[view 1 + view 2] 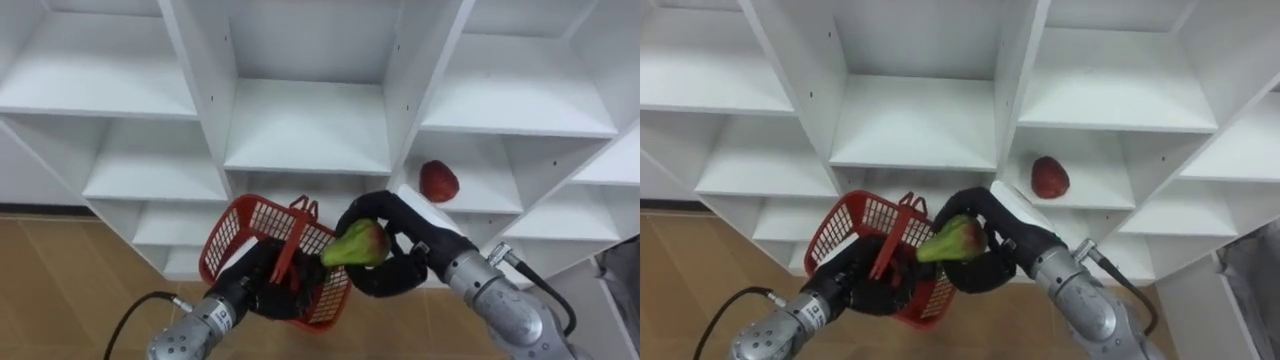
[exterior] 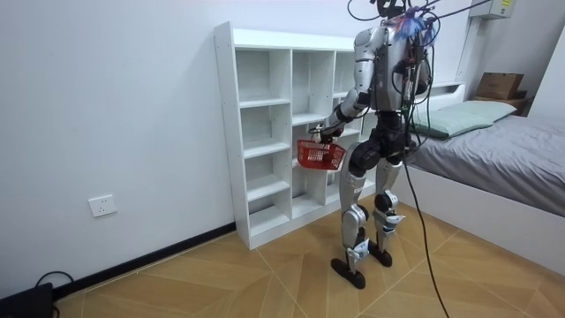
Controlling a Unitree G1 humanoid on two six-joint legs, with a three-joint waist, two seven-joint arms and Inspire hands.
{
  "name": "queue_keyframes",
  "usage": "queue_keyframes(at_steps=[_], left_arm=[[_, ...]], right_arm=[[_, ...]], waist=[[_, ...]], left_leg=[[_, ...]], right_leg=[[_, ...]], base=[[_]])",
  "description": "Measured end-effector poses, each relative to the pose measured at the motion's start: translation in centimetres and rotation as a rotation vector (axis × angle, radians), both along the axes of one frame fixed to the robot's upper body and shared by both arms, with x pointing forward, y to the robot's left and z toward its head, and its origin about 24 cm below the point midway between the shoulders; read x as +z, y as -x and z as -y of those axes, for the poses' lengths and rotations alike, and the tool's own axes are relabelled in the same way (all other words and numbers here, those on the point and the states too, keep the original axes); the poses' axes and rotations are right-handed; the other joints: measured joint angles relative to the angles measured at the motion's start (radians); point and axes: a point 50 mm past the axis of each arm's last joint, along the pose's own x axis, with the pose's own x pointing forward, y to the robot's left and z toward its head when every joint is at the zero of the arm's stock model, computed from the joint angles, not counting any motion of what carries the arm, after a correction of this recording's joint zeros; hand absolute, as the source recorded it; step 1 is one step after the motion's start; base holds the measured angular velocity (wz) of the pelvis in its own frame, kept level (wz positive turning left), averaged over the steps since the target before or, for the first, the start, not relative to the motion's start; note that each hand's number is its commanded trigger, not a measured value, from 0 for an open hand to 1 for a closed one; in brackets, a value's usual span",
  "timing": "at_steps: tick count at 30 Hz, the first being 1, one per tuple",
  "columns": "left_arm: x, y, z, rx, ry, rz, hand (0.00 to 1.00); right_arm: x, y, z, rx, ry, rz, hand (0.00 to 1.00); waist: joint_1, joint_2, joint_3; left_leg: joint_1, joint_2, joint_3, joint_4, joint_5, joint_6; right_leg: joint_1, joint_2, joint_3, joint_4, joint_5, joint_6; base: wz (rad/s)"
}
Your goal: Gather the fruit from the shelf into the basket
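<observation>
Right hand: the right hand is wrapped around a green pear-shaped fruit with a red blush, poised at the basket's right rim and not yet released.
Left hand: the left hand is curled onto the red plastic lattice basket, held low in front of the white cubby shelves.
Waiting: a round red fruit sits in the right compartment, well apart from both hands.
Progress: I'd say midway, with one fruit about to drop in and one to fetch. What's in the basket, I cannot tell.

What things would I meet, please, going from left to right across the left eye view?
The red basket → the green fruit, gripped in the right robot hand → the red fruit on the closet shelf.
</observation>
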Motion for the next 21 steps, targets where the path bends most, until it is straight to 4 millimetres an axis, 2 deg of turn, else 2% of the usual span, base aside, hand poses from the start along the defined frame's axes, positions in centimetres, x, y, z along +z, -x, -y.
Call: queue_keyframes(at_steps=[9,13,21], left_arm=[[0.0,0.1,0.2,-0.025,0.016,-0.011,1.0],[0.1,0.0,-0.1,0.0,0.065,-0.017,1.0],[0.3,-0.3,0.1,-0.009,0.094,-0.016,1.0]], right_arm=[[-1.5,-0.2,0.3,-0.013,0.051,-0.054,1.0],[-1.7,-1.4,0.6,-0.018,0.082,-0.057,1.0],[-2.2,-1.4,0.9,-0.031,0.094,-0.081,1.0]], waist=[[-0.001,0.002,0.001],[-0.016,0.005,0.003],[-0.017,0.014,0.0091]], left_leg=[[-0.018,0.002,-0.002,0.004,-0.001,-0.002],[-0.026,0.001,-0.003,0.007,-0.001,-0.002],[-0.051,0.002,-0.005,0.014,-0.001,-0.002]], right_leg=[[-0.022,0.0,-0.002,0.008,-0.004,-0.002],[-0.029,-0.001,-0.003,0.014,-0.006,-0.003],[-0.053,-0.001,-0.004,0.018,-0.008,-0.004]], base=[[0.0],[0.0],[0.01]])
